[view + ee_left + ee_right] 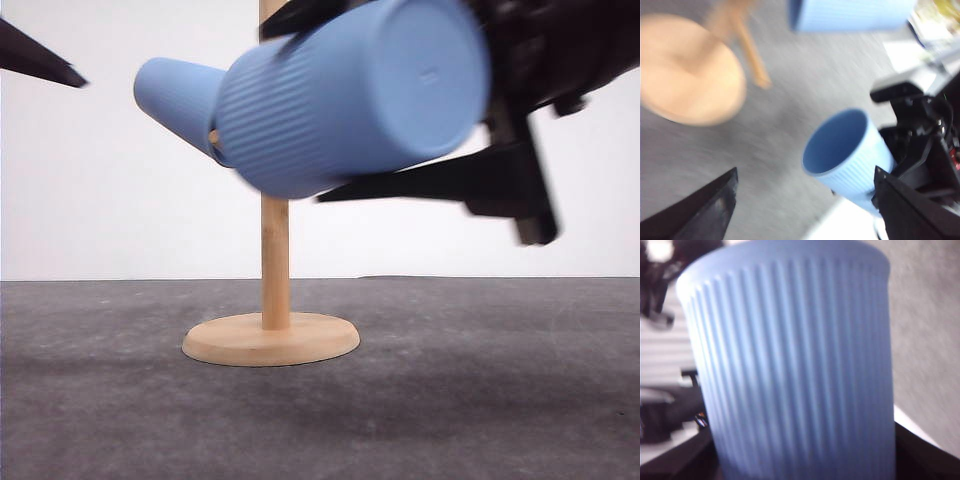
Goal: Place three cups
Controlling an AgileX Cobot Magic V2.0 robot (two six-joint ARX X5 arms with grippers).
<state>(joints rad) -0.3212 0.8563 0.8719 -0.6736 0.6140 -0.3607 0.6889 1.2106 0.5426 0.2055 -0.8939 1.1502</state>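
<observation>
A light-blue ribbed cup (345, 95) lies on its side in the air, close to the camera, with my right gripper (295, 115) shut on it, one finger above and one below. In the left wrist view this cup (847, 157) shows its open mouth, and the right gripper's black body is behind it. It also looms large in the right wrist view, cup (795, 365). A second cup (180, 100) hangs tilted on the wooden stand (272, 338), left of the post, and appears as cup (850, 15). My left gripper (805, 172) is open and holds nothing; its fingers (40, 58) reach in at the upper left.
The stand's round base (687, 70) rests on the dark grey mat (480, 400). A bare wooden peg (752, 57) sticks out from the post. A white wall rises behind the table.
</observation>
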